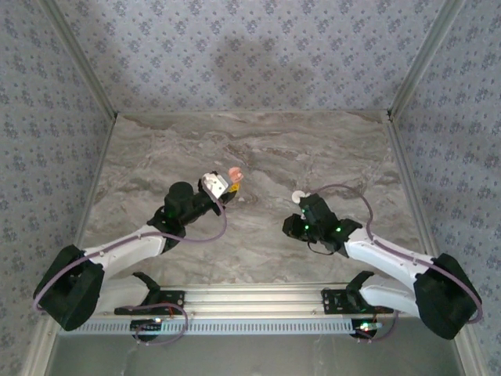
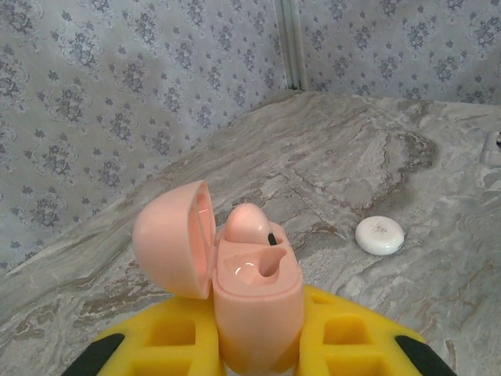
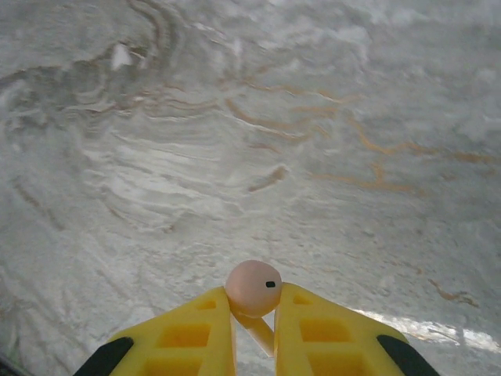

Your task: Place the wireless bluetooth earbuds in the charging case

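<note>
Gaping pink charging case [image 2: 258, 305], lid [image 2: 174, 239] swung left, one earbud [image 2: 246, 223] seated

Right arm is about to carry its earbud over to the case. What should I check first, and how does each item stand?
1. left gripper shut on charging case: ok
2. lid swung open: ok
3. seated earbud in its socket: ok
4. free socket unobstructed: ok
5. right gripper shut on second earbud: ok
6. Stem lined up with the free socket: cannot tell
</note>
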Controlling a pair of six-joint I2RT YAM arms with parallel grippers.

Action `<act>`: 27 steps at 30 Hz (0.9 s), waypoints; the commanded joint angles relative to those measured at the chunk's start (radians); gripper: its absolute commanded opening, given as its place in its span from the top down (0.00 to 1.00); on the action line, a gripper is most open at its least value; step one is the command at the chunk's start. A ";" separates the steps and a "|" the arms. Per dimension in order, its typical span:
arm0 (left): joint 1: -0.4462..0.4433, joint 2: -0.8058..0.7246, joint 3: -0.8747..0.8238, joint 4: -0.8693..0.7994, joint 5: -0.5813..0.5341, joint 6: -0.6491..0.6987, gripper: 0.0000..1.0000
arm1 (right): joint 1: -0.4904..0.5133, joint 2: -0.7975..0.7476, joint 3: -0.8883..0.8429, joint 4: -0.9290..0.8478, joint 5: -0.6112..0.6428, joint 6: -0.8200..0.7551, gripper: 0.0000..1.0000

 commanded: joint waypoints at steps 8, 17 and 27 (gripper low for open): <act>0.014 -0.027 -0.003 -0.004 -0.012 0.015 0.91 | 0.012 0.082 -0.036 -0.021 0.025 0.112 0.83; 0.026 -0.036 -0.003 -0.009 -0.006 0.015 0.90 | 0.013 0.094 -0.047 -0.039 0.011 0.125 0.75; 0.042 -0.044 0.004 -0.026 0.013 0.026 0.90 | 0.000 0.023 0.115 -0.356 -0.018 0.035 0.60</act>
